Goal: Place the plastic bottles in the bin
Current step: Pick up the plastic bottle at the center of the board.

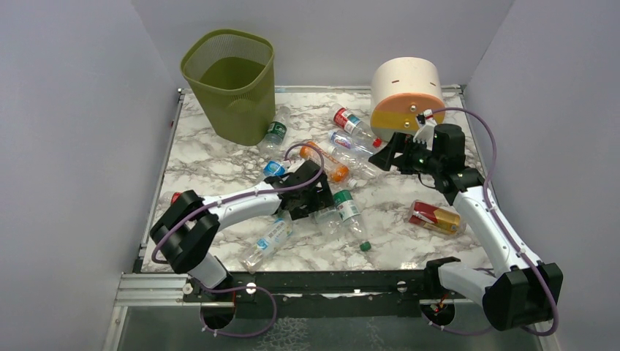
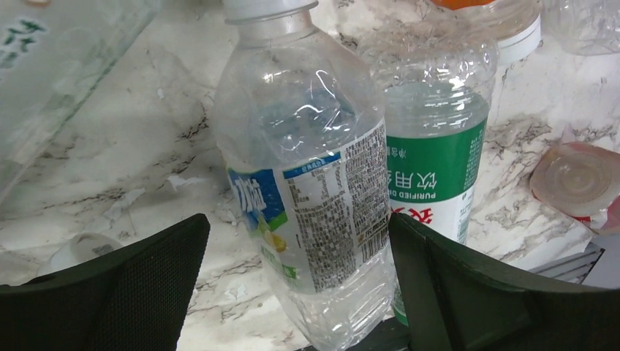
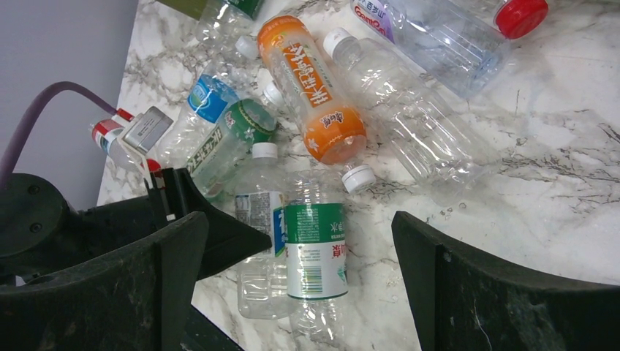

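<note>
The top camera looks down from high at 6 o'clock over the whole white marble-patterned table (image 1: 219, 157), the left wrist camera faces 3 o'clock from very close, the right wrist camera faces 9 o'clock from farther off, all sharing the clear green-labelled plastic bottle (image 1: 348, 208) (image 2: 435, 164) (image 3: 314, 248).

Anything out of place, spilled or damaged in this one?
Nothing looks spilled or broken. The plastic bottles lie scattered on their sides across the marble table. A green-labelled bottle lies at the base of the upright bin. The one oddity is the cream cylinder at the far right, which appears tipped onto its side.
</note>
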You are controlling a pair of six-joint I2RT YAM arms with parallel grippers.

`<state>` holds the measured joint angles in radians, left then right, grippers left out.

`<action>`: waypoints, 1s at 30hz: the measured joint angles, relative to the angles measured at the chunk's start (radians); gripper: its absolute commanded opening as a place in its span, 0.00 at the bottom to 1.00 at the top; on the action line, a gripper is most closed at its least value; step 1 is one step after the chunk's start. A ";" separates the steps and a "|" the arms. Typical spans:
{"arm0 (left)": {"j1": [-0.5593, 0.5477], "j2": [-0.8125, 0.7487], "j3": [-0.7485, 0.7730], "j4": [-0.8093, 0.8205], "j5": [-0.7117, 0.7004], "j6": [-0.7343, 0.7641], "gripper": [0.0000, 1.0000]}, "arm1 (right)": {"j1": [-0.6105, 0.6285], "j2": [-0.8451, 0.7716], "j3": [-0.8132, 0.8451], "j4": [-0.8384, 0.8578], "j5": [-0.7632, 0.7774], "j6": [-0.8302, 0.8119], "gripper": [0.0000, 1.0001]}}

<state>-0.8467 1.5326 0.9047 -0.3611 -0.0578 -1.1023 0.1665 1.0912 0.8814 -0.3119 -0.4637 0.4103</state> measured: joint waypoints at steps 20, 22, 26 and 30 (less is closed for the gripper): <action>-0.009 0.092 0.071 -0.027 -0.050 0.009 0.72 | 0.000 0.000 -0.040 0.007 -0.006 0.010 1.00; -0.010 0.092 0.071 -0.026 -0.051 0.009 0.67 | 0.000 0.000 -0.043 0.012 -0.008 0.011 1.00; -0.013 0.088 0.071 -0.027 -0.056 0.011 0.63 | 0.000 0.000 -0.051 0.015 -0.017 0.016 1.00; -0.013 0.076 0.071 -0.033 -0.064 0.015 0.63 | 0.000 0.000 -0.058 0.019 -0.023 0.020 1.00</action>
<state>-0.8597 1.6085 0.9760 -0.3943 -0.1215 -1.0874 0.1665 1.0908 0.8234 -0.2932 -0.4862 0.4301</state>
